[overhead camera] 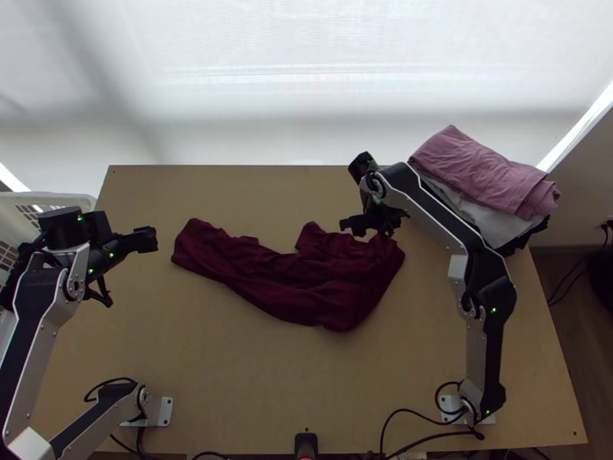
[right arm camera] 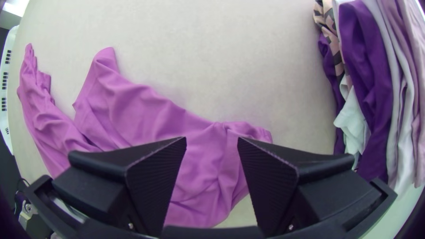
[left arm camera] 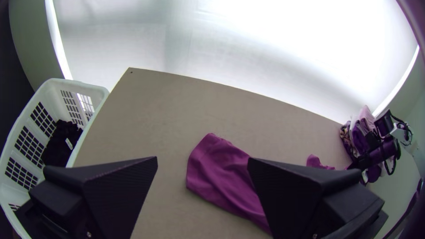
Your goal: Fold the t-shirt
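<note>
T-shirt (overhead camera: 306, 284), dark red and bunched lengthwise, lies across the middle of the table (overhead camera: 306, 383) in the top view, with plenty of wood between it and the near edge and a narrower band toward the far edge. My left arm (overhead camera: 34, 307) rises along the left side, its gripper (overhead camera: 124, 268) aimed inward, with a gap before the shirt. My right arm (overhead camera: 493, 295) goes up from its base and bends back leftward, the gripper (overhead camera: 372, 228) at the shirt's right end. The long axis slants from the narrow far-left end toward the wider, nearer right part; a short flap points to the far edge. In the left wrist view, my fingers (left arm camera: 119, 190) stand wide apart, the narrow end framed beyond them; the white basket (left arm camera: 53, 84) stands beside the table's left edge. In the right wrist view, my fingers are apart too, cloth showing between them; whether they touch it I can't tell. Bare tabletop separates the shirt from the stack of folded clothes (right arm camera: 367, 75).
</note>
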